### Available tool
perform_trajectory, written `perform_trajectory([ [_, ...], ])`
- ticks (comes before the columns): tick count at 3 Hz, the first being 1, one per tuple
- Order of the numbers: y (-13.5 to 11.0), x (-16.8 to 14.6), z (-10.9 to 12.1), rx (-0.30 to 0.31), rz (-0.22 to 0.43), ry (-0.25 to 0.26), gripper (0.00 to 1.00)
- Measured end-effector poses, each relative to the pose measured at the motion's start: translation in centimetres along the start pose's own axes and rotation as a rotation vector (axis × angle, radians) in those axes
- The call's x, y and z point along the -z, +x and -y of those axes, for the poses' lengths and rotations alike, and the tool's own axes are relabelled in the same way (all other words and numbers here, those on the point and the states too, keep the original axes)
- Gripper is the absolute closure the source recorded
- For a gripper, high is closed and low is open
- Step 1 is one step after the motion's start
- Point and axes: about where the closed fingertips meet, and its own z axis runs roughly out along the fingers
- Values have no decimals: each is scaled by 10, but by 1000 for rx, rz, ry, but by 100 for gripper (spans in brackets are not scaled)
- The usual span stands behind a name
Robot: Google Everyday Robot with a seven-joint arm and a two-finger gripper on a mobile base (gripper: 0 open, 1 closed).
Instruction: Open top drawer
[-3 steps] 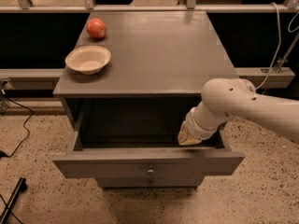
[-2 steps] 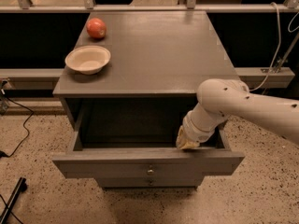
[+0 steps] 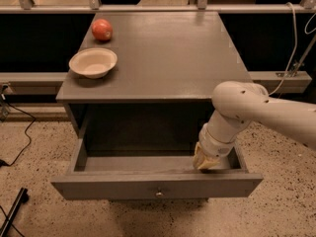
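Grey top drawer of painted wood point(image 3: 98, 185), with one small round brass knob point(image 3: 159, 194) at the middle of its front, stands pulled well out from the grey wooden cabinet point(image 3: 72, 113), so that I look straight down into its bare inside and the dark hollow behind it. Its front panel hangs forward over the speckled stone floor point(image 3: 34, 152), well clear of the cabinet's body. A cream-white robot arm point(image 3: 256, 112) reaches in from the right and bends down into the drawer's right end. At its tip the tan-padded gripper point(image 3: 205, 161) sits inside the drawer, low against the inner face of the front panel and to the right of the knob. Whether it is clenched or released I cannot tell from where I stand, since the wrist covers most of it. On the flat grey tabletop point(image 3: 173, 58) above, toward the left rear, lies a round red apple point(image 3: 101, 29). Just in front of it rests a shallow cream bowl point(image 3: 93, 62), near the left edge and apart from the fruit. A thin black cable point(image 3: 24, 136) trails over the floor on the left, and a pale cable point(image 3: 292, 38) hangs at the far right.
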Motion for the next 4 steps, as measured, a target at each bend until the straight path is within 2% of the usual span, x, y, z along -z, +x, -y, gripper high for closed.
perform_trajectory([
  [2,1,5,-45,-33,37,-113,100],
  [3,-2,15,-54,-38,71,-112,100],
  [4,-7,35,-48,-39,127,5,100],
])
